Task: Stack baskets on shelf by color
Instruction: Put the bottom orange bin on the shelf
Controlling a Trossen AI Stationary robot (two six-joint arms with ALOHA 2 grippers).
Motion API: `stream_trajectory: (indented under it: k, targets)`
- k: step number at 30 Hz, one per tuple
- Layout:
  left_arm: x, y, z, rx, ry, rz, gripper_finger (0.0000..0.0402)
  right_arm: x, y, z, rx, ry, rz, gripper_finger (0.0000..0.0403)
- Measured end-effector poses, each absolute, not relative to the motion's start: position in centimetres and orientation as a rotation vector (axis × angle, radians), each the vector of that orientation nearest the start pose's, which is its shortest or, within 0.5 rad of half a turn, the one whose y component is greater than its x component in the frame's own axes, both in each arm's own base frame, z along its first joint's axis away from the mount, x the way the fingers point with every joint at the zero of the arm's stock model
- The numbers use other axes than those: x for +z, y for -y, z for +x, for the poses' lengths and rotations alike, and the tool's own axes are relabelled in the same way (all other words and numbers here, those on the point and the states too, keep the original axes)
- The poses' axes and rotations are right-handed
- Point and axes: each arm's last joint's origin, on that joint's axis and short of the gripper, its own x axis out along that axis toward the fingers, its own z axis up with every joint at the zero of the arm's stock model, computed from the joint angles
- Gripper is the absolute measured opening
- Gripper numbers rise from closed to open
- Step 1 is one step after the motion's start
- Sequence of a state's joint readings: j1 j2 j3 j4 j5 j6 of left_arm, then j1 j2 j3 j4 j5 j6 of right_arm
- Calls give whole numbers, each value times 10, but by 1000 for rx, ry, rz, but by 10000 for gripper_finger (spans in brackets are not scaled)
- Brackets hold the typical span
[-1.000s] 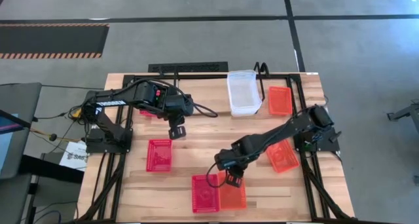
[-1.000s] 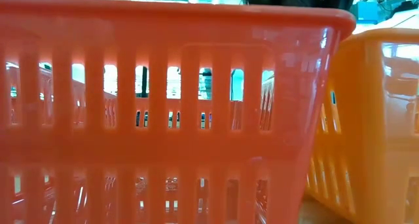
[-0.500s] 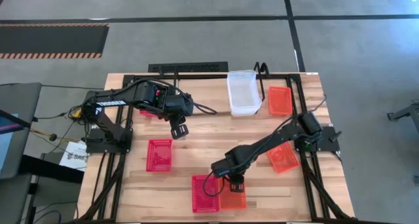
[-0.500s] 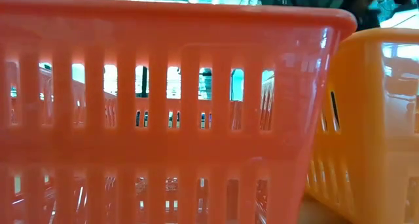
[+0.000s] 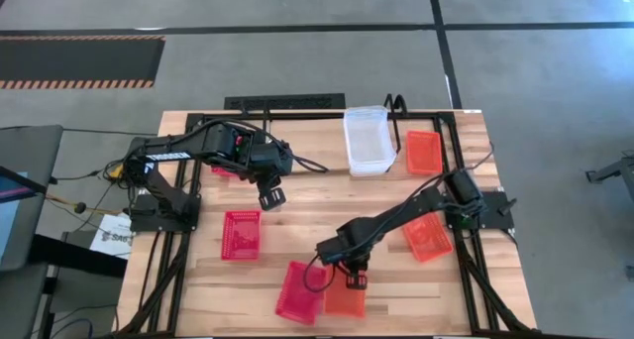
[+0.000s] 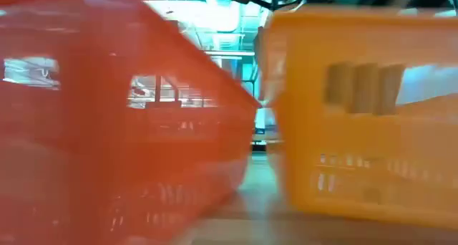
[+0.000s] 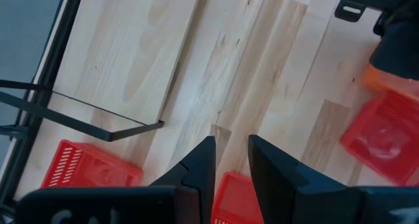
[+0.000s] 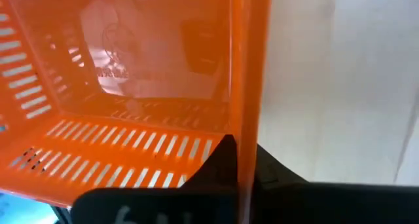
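An orange basket (image 5: 347, 299) lies near the table's front edge, with my right gripper (image 5: 354, 278) shut on its far wall. A red basket (image 5: 300, 292) lies askew right beside it, to its left. Another red basket (image 5: 241, 234) sits further left. My left gripper (image 5: 269, 195) hovers open over bare wood left of centre, with nothing between its fingers (image 7: 203, 168). At the far edge, a clear basket (image 5: 367, 139) and an orange basket (image 5: 424, 151) rest by the shelf's looped upright (image 5: 396, 108). My right gripper pinches the orange basket's far wall (image 8: 243, 106) at its rim, one finger (image 8: 221, 160) inside the basket and the other outside. The fingers come from above, pointing down. Whether the basket is clear of the table, I cannot tell.
A further orange-red basket (image 5: 428, 237) lies under my right arm near the right edge. A red basket (image 5: 220, 169) shows partly under my left arm. The black tubular frame (image 5: 173, 270) runs along the table's sides. Bare wood (image 5: 317, 205) lies in the middle.
My right gripper has dropped onto the orange basket's far wall and shifted slightly toward the near edge. The orange basket has slid a little to the left. The red basket beside it has been pushed left and turned askew.
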State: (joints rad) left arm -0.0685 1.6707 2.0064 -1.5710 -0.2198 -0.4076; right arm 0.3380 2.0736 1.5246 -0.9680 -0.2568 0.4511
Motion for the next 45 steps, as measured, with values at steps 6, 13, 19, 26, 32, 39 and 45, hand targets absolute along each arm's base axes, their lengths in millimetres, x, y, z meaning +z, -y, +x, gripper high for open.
stream_trajectory:
  k: [6,13,19,26,32,39,45]
  targets:
    - [413,13,289,384,-1169,-169,80,192,-128,373,-48,-1603,146,4]
    - [414,9,289,539,-1110,-94,80,265,-102,370,-442,-1557,-116,3]
    - [417,6,291,639,-1045,-48,80,345,-67,341,-676,-1192,-53,2]
    - [422,6,302,636,-921,-33,80,422,-29,279,-957,-738,43,1]
    - [434,8,319,482,-768,2,80,447,-15,249,-1032,-608,29,1]
    - [459,13,328,321,-530,-20,51,451,-4,241,-1083,-608,15,1]
    - [466,8,334,364,-439,-8,33,444,-5,251,-1080,-642,-15,1]
